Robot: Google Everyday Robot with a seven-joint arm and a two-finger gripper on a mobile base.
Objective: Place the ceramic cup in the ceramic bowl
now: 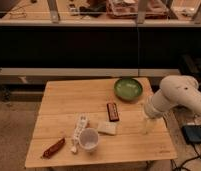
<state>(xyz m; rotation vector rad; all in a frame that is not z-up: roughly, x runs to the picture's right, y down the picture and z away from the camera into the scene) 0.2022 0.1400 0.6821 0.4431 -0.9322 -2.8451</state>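
Plank table [64, 102], round ceramic cup [89, 138], shallow ceramic bowl [128, 88], gripper [149, 125] at right, state unclear

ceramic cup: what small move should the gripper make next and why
Probably carry the gripper across the table toward the ceramic cup. The gripper hangs over the table's right part, apart from the cup, which stands near the front edge beside the power strip, while the ceramic bowl sits empty.

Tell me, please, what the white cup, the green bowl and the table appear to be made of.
Small white round cup: probably glazed ceramic, smooth, pale. Shallow green round bowl: likely ceramic, darker rim. Table: light wood, plank seams visible. The gripper hangs above the table's right side.
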